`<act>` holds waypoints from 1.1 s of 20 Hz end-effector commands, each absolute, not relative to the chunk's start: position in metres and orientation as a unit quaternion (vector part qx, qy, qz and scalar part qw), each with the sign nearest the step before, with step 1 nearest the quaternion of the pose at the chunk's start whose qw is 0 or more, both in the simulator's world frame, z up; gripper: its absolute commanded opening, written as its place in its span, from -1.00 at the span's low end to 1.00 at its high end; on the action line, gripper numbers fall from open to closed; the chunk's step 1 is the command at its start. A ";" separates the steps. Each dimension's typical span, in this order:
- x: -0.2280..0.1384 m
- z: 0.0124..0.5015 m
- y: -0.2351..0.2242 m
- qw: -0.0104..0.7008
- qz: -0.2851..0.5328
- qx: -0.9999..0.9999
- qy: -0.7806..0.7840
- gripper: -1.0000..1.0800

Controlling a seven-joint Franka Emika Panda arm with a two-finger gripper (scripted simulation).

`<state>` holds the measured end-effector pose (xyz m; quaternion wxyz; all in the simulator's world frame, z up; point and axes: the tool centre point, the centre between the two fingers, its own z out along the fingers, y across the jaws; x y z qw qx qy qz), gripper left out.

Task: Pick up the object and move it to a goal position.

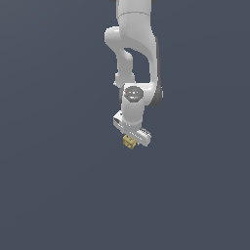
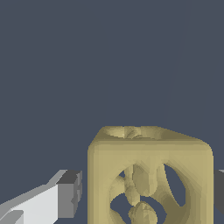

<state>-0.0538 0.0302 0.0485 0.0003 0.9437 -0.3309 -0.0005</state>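
In the exterior view the white Panda arm (image 1: 132,53) reaches down the middle of the picture over a plain dark grey ground; whether that ground is a worktop or a floor cannot be told. At its lower end the hand (image 1: 131,138) sits directly over the object, a small yellowish-tan cube (image 1: 129,142) with openwork faces, which peeks out below the hand's white bar, much narrower than the bar itself.

Going left to right through the wrist view: first comes one finger (image 2: 65,194), white with a dark grey pad, with a gap between it and the cube; then the cube (image 2: 151,175) itself, large and close, its near face cut into curved holes; then, at the far edge, a sliver of the second dark pad (image 2: 220,188), very near the cube's side or perhaps just touching it. So the hand is spread apart and straddles the cube, not gripping it.

The step in hand looks like closing for the pick. To do it well, the cube should sit midway between the pads; it seems offset toward the second pad, so closing may nudge it sideways. Pads should meet the solid frame squarely. Whether the hand is low enough cannot be judged here. No goal marker is visible.
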 end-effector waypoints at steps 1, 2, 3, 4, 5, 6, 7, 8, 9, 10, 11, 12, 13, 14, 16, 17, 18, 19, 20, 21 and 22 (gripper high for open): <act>-0.053 0.042 0.030 0.000 0.000 0.944 -0.331 0.92; -0.053 0.040 0.030 0.000 0.000 0.944 -0.331 0.92; -0.053 0.040 0.030 0.000 0.000 0.944 -0.331 0.92; -0.053 0.039 0.031 0.000 0.000 0.944 -0.331 0.92; -0.053 0.039 0.031 0.000 0.000 0.944 -0.331 -1.00; -0.053 0.039 0.031 0.000 0.000 0.944 -0.331 -1.00; -0.053 0.039 0.031 0.000 0.000 0.944 -0.331 -1.00; -0.053 0.039 0.031 0.000 0.000 0.944 -0.331 -1.00; -0.053 0.039 0.031 0.000 0.000 0.944 -0.331 -1.00; -0.053 0.039 0.031 0.000 0.000 0.944 -0.331 -1.00; -0.053 0.039 0.031 0.000 0.000 0.944 -0.331 -1.00; -0.053 0.039 0.031 0.000 0.000 0.944 -0.331 -1.00; -0.053 0.039 0.031 0.000 0.000 0.944 -0.331 -1.00; -0.053 0.039 0.031 0.000 0.000 0.944 -0.331 -1.00; -0.053 0.039 0.031 0.000 0.000 0.944 -0.331 -1.00; -0.052 0.040 0.031 0.000 0.000 0.944 -0.331 -1.00; -0.051 0.040 0.031 0.000 0.000 0.944 -0.331 -1.00; -0.050 0.040 0.031 0.000 0.000 0.944 -0.331 -1.00; -0.048 0.041 0.031 0.000 0.000 0.944 -0.331 -1.00; -0.046 0.042 0.032 0.000 0.000 0.944 -0.331 -1.00; -0.044 0.043 0.032 0.000 0.000 0.944 -0.331 -1.00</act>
